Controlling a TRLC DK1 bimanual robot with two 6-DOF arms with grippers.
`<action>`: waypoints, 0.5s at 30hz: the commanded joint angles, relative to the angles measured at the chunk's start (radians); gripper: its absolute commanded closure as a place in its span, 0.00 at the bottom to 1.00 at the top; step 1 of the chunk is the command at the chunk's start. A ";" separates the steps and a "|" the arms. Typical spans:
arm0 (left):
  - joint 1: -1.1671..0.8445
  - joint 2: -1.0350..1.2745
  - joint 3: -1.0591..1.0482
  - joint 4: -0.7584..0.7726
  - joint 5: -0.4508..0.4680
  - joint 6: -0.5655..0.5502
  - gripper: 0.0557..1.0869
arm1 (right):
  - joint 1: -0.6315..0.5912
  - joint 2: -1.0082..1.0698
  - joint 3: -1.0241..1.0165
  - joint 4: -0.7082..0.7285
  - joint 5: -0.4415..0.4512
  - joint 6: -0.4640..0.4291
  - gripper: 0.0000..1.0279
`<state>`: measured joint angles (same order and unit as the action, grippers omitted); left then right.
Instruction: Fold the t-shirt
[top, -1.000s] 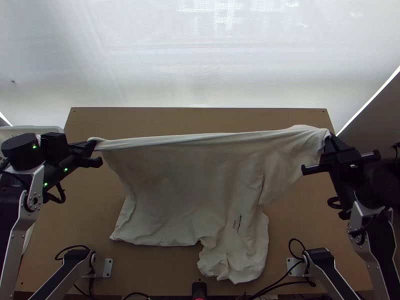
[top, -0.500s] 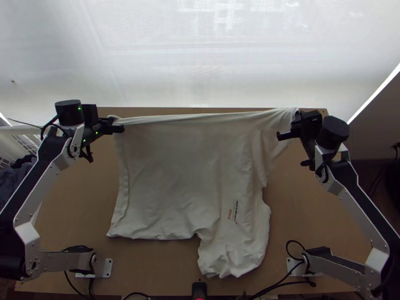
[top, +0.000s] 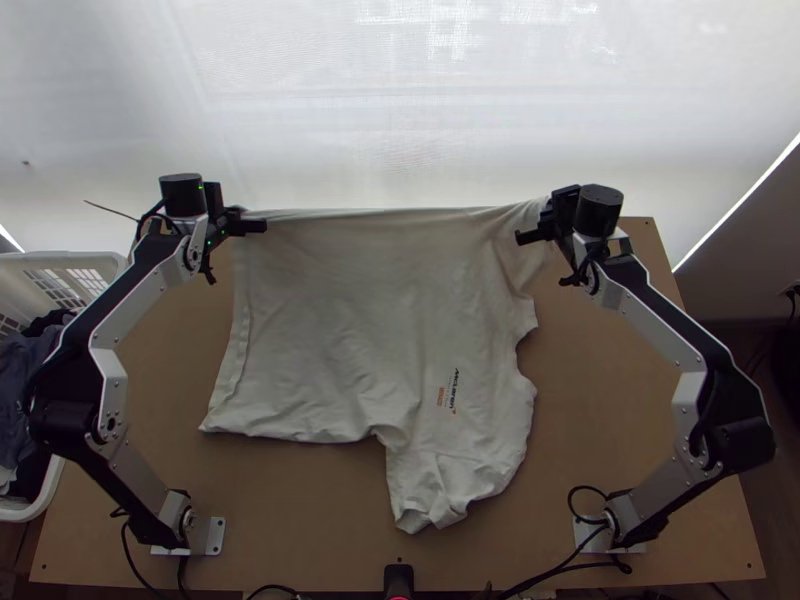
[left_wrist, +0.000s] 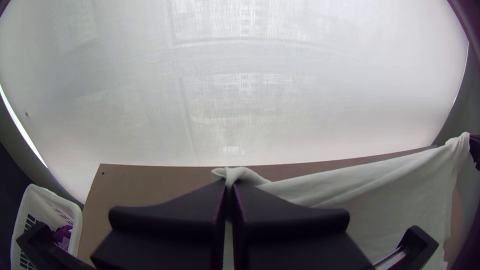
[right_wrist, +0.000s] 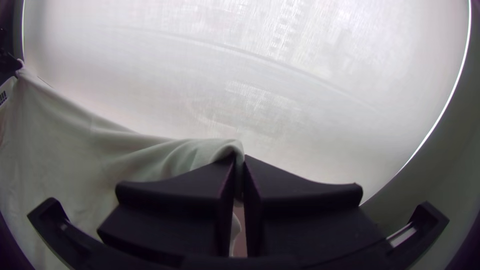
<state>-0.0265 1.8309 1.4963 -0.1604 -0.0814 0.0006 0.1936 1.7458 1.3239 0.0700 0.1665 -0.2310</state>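
Tho still taut, tee (top: 330, 320) farther fwd.

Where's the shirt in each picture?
Top view: the shirt is in the middle, over the table, its far edge pulled straight.
Left wrist view: pinched in the left claw and stretching away from it.
Right wrist view: pinched in the right claw and stretching across to the left claw.
Landmark in all three: the big white backdrop behind the shirt.
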 joint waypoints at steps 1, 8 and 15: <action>-0.004 0.199 0.162 0.022 -0.018 0.018 0.97 | 0.017 0.208 0.178 -0.007 0.022 0.007 0.97; 0.013 0.358 0.354 0.007 -0.047 0.016 0.97 | 0.024 0.322 0.281 0.053 0.059 0.007 0.97; 0.034 0.419 0.423 0.018 -0.095 -0.002 0.97 | 0.052 0.414 0.353 0.142 0.096 -0.005 0.97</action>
<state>-0.0109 2.1723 1.8366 -0.1486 -0.1448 0.0105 0.2245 2.0617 1.5967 0.1459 0.2329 -0.2237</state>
